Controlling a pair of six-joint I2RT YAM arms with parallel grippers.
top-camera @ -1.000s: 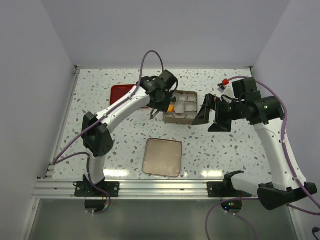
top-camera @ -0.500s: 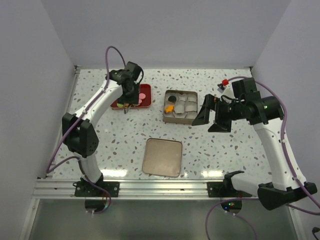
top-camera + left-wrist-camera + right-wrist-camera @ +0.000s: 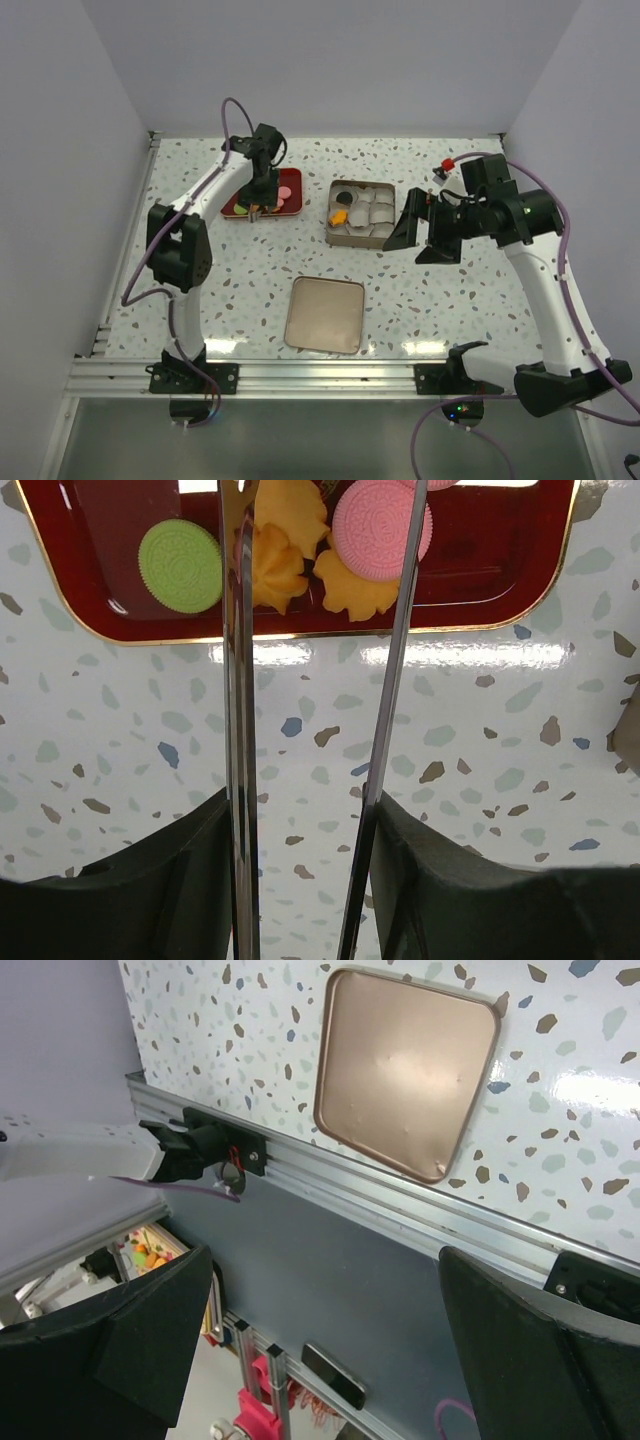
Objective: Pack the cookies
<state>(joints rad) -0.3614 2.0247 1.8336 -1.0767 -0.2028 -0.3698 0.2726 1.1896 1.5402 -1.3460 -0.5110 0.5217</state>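
Nearest, a rose-gold lid (image 3: pixel 325 315) lies flat on the speckled table (image 3: pixel 450 300). Beyond it, at its 1 o'clock, sits the open tin (image 3: pixel 355 242) lined with white paper cups (image 3: pixel 375 210). An orange cookie (image 3: pixel 341 214) and a black cookie (image 3: pixel 345 199) sit in its left cups. At the tin's 3 o'clock the right gripper (image 3: pixel 420 228) hangs with its jaws spread wide and empty. At the tin's 9 o'clock the red tray (image 3: pixel 500 550) carries a green cookie (image 3: pixel 181 565), two pink cookies (image 3: pixel 380 525) and yellow cookies (image 3: pixel 355 588). The left gripper (image 3: pixel 257 208) hovers over them, its thin blades parted, clamping nothing that shows.
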